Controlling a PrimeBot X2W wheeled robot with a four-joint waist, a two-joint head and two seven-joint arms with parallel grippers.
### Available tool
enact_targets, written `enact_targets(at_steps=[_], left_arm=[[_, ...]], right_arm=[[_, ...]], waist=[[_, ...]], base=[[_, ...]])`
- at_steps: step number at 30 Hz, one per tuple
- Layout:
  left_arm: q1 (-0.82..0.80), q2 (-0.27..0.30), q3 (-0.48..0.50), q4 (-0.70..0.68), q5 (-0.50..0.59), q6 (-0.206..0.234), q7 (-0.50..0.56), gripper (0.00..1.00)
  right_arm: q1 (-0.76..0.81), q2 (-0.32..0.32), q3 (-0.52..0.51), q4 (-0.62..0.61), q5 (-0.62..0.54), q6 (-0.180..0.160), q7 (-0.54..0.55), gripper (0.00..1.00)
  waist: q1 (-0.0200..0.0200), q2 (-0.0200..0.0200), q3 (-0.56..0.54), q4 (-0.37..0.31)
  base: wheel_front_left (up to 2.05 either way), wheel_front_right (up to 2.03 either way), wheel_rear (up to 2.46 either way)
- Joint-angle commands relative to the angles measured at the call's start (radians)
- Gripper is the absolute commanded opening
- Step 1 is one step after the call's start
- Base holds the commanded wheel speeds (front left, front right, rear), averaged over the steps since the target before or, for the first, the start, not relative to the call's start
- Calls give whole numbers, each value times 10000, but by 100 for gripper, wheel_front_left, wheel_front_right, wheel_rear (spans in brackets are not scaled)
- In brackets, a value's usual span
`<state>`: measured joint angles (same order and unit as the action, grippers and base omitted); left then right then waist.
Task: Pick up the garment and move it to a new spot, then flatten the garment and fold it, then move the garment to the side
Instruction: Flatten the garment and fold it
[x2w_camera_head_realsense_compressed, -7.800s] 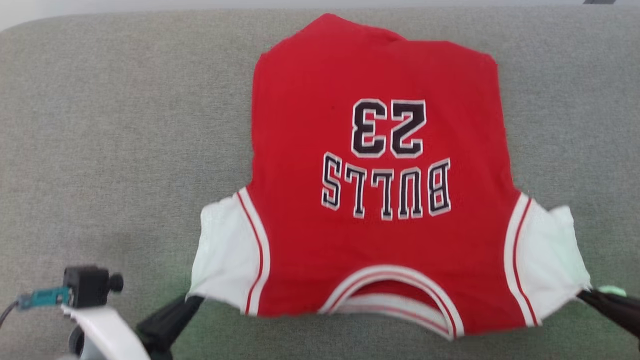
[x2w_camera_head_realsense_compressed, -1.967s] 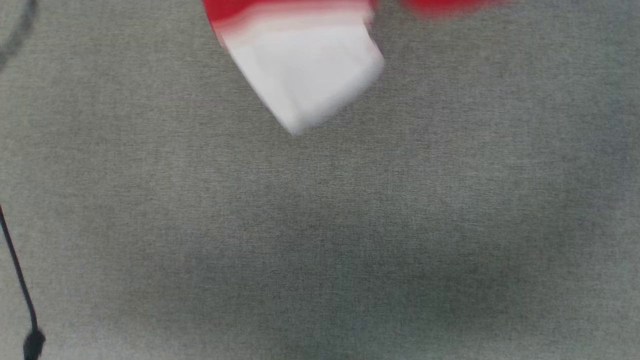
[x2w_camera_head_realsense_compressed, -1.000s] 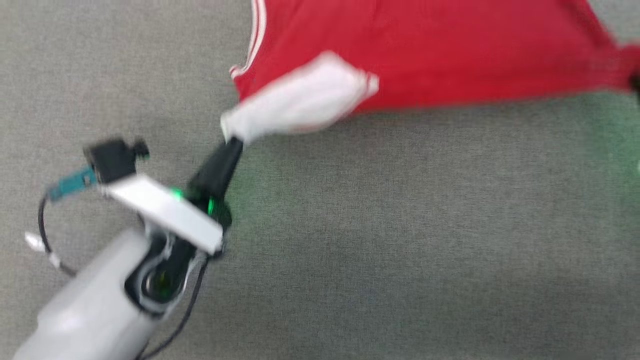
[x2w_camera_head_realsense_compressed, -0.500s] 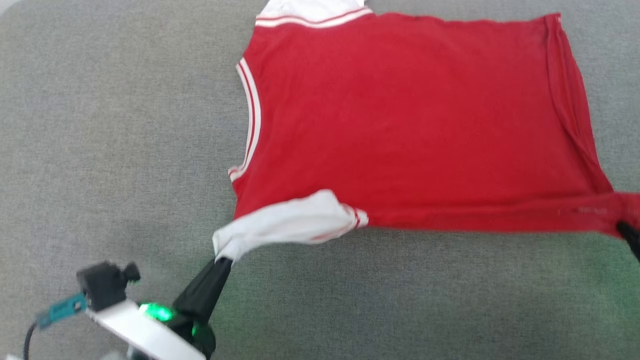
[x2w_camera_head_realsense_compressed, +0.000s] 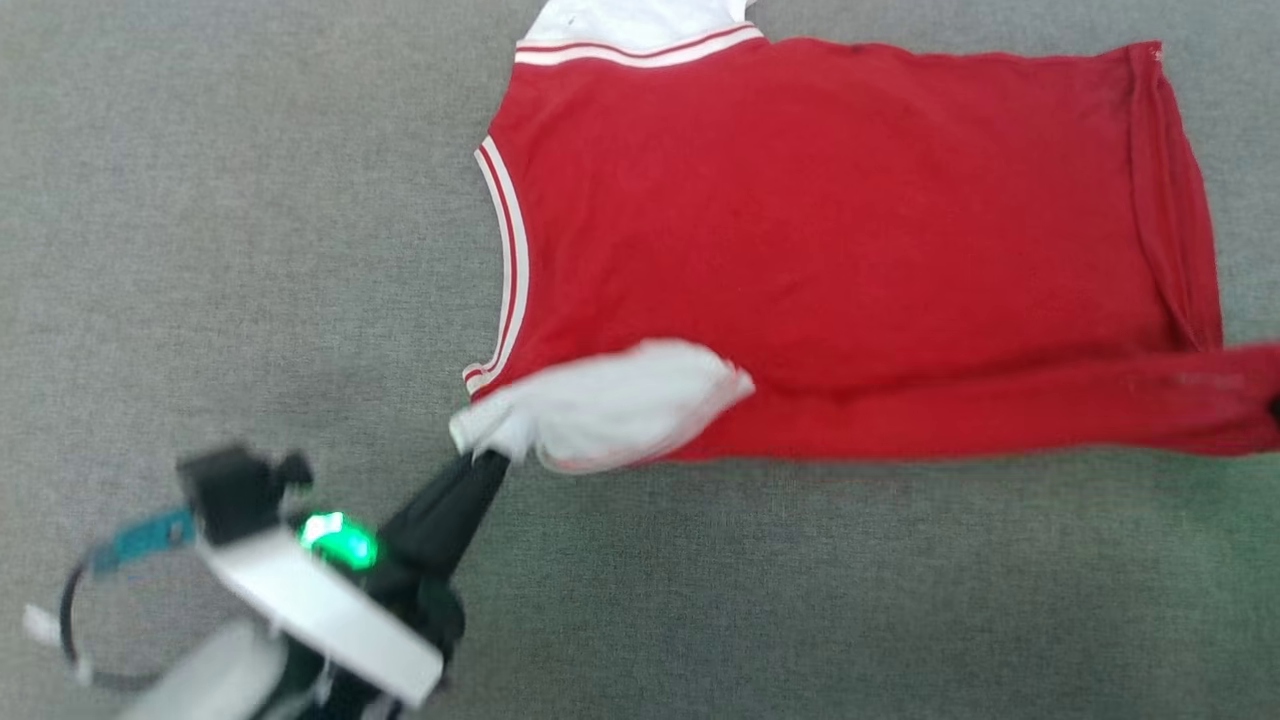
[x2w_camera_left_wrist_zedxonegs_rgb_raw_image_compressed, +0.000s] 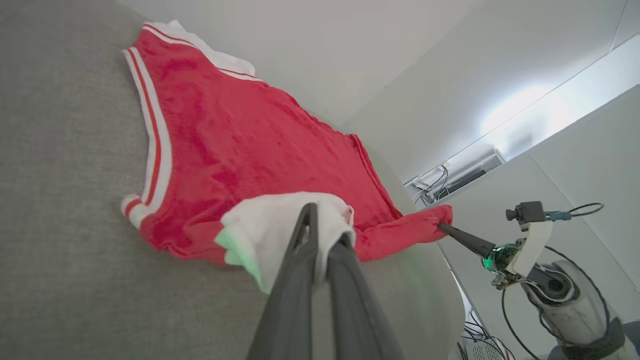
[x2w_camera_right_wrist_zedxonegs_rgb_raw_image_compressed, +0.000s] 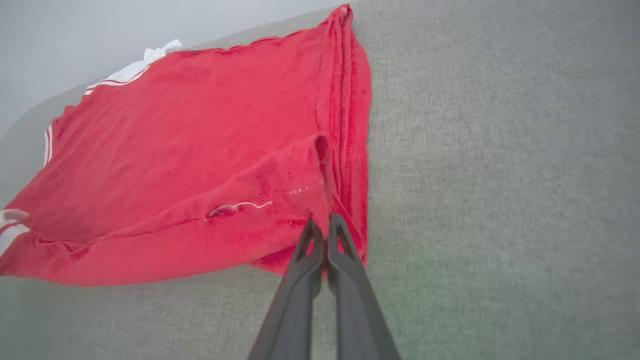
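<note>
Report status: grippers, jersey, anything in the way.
Left gripper shut on jersey, white sleeve. Right gripper shut on red corner. Rest spread on grey surface. No obstruction seen.

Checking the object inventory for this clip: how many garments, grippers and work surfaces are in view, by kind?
garment: 1
grippers: 2 (left gripper, right gripper, each shut on the garment)
grey surface: 1
Total: 4

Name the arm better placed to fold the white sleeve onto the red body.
Left. The left gripper is shut on the white sleeve beside the garment body; the right gripper pinches the red hem corner at the far end.
</note>
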<state>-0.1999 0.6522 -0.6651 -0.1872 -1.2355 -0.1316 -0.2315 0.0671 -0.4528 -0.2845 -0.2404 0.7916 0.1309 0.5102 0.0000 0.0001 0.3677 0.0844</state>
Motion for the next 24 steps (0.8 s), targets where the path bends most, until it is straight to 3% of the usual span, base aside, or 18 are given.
enact_targets(at_steps=[1,11,19,24], left_arm=[[-760,-69,-132,233,-74,23,257,0],[-4522,-870,-543,2568,-1753,21,943,0],[-5668,-1300,-704,4706,-2147,23,259,0],[-5787,-1252,-1071,5526,-2116,21,162,0]], right_arm=[[-584,-16,115,287,-117,-4,83,0],[-3494,-378,1104,2648,-255,-4,9,0],[-4274,-437,1996,3934,-20,-4,-623,0],[-4394,-487,2297,4469,136,-9,-1113,0]], waist=[[0,-1,166,2],[0,-1,958,-56],[0,-1,1250,-152],[0,-1,1242,-235]], base=[[0,0,0],[0,0,0],[0,0,0],[0,0,0]])
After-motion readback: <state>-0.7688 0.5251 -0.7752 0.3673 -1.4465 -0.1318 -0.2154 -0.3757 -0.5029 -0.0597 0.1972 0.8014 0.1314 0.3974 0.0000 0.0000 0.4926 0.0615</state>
